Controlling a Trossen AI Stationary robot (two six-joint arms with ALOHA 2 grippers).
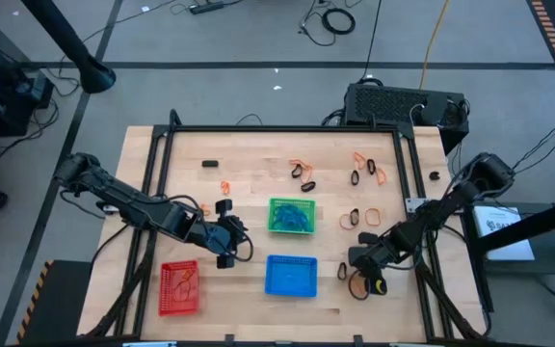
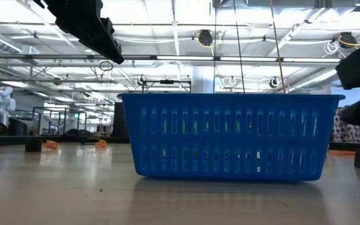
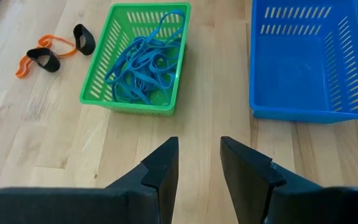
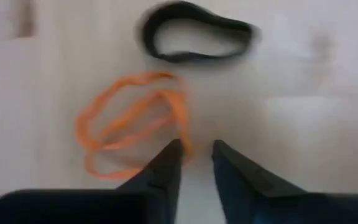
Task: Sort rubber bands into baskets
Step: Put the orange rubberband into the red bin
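Orange rubber band (image 4: pixel 132 121) lies on the desk (image 1: pixel 258 183) touching the right end effector's (image 4: pixel 196 152) parted, ungrasping tips; left end effector (image 3: pixel 199 163) released, farther off.

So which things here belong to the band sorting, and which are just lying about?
Job:
green basket of blue bands
blue basket
red basket
loose orange band, black band
right gripper over them

Lying about:
black box
floor cables

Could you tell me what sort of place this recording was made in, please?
Most likely a robotics lab or workshop in a large industrial hall. The wooden table stands on a grey floor strewn with cables, an equipment box sits behind it, and ceiling trusses span overhead.
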